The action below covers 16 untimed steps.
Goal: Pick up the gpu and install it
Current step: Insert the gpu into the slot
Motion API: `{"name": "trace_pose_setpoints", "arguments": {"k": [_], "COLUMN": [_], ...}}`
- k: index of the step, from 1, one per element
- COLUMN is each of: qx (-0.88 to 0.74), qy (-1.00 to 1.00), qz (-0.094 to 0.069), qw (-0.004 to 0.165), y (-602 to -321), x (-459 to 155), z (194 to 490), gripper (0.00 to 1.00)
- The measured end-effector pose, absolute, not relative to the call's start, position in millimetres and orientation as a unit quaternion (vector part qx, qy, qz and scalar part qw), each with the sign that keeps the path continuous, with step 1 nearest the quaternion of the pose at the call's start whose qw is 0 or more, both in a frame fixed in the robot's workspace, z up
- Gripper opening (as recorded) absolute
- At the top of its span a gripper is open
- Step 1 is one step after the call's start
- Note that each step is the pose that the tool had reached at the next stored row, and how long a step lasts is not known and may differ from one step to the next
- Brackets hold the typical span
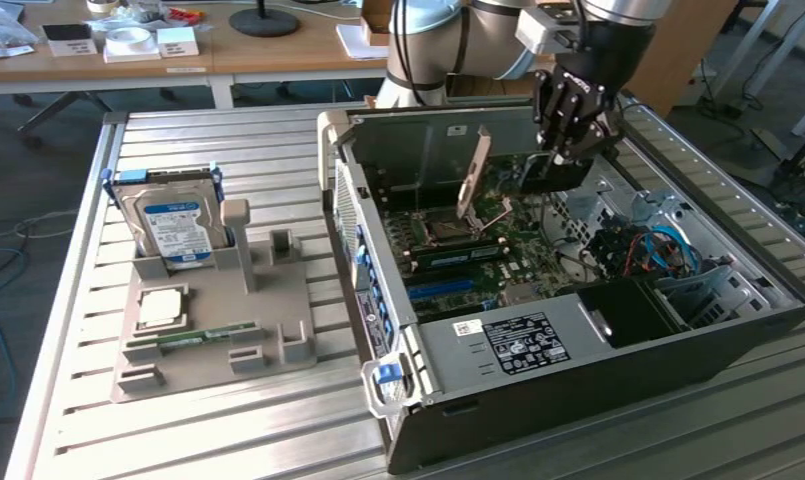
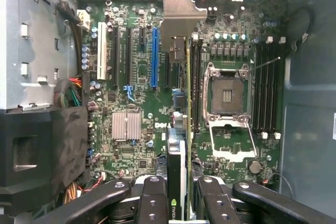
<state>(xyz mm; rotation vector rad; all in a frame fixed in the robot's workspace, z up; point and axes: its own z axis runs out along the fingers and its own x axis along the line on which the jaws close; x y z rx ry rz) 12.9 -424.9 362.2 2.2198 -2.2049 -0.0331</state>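
Wrist view: my gripper (image 2: 181,203) grips the graphics card (image 2: 176,169) by its faces. I judge it light, stiff and fragile, best held near its edge.

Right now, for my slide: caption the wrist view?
Black claw grips thin flat gpu card edge-on over green motherboard.

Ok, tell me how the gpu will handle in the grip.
Likely stiff: the gpu reads as a straight thin edge in the tool. Probably fragile, being a circuit board with a black shroud on one face. Its metal bracket at the far end may tip it slightly.
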Motion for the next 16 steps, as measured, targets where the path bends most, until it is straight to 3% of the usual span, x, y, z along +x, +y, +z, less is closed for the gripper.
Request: {"name": "trace_pose_setpoints", "arguments": {"k": [16], "qx": [0.704], "qy": [-0.711], "qz": [-0.004], "qw": [0.000], "y": [-429.9], "x": [5.5], "z": [354.2], "gripper": [0.27]}}
